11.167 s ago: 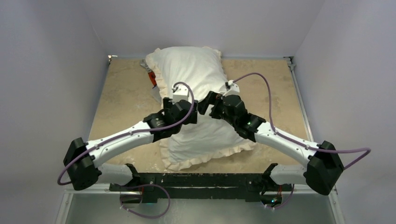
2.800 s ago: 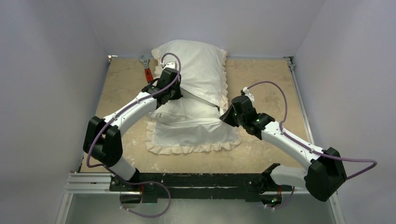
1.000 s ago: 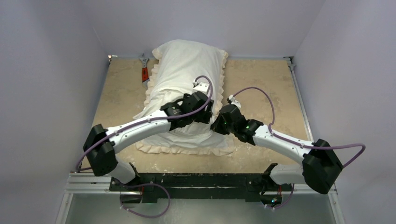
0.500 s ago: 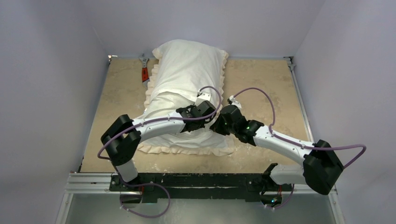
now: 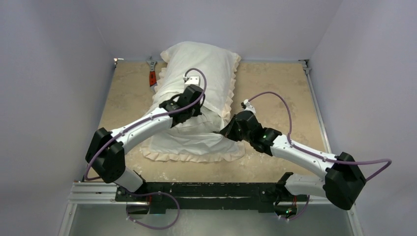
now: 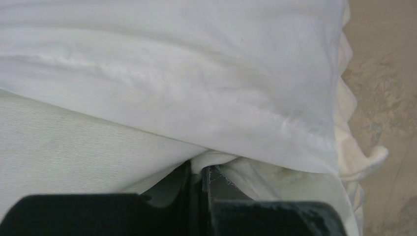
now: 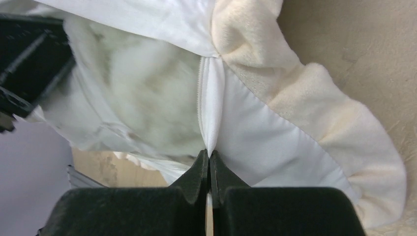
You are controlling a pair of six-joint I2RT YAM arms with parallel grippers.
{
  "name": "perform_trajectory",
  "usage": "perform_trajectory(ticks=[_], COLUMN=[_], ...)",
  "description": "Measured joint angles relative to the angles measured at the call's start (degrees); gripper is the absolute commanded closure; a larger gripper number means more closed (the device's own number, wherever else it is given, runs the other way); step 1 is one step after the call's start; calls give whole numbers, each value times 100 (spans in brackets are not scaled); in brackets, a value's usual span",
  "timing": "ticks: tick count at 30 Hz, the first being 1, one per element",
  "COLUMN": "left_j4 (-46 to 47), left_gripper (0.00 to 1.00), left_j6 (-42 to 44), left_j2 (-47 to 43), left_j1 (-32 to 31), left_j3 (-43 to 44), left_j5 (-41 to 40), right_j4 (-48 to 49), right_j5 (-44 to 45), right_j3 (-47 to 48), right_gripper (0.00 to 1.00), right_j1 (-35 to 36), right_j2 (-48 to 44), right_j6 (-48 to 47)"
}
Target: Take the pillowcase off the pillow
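**Limp cover, plump filling: hold the seam, pull toward open room**

The pillowcase [image 5: 196,143] lies lengthwise in the middle of the surface [image 5: 275,83], its near half flat and slack and its far half bulging. It looks light, limp and smooth-faced, so it is likely to slide and bunch rather than hold a shape. The pillow [image 7: 130,81] shows as a blurred white mass inside the opening. It looks soft and compressible, and will probably drag along with the cover.

The right hand [image 7: 209,158] is pinched tight on the zip seam beside the cream frill [image 7: 314,108], a firmer hold than the frill itself. The left hand [image 6: 199,169] is clamped on a fold of white fabric; I cannot tell whether that fold is cover or pillow.

The far end sits near the back wall. A red-handled wrench [image 5: 152,76] lies just beside the far left frill. Bare surface opens to the right and along the near edge.
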Motion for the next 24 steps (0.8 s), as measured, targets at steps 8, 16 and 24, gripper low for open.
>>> perform_trajectory(ticks=[8, 16, 24], left_j4=[-48, -210, -461], left_gripper=[100, 100, 100], left_j6=[146, 256, 308], left_j2=[-181, -382, -1241], left_j1=[575, 791, 949], left_j3=[378, 516, 527], left_j5=[479, 1040, 1464], right_j4=[160, 348, 590], right_j5=[-24, -20, 37], right_j3=[-22, -199, -219], right_gripper=[100, 100, 100], right_j1=[0, -4, -4], right_j2=[-127, 50, 299], right_j6=[15, 90, 374])
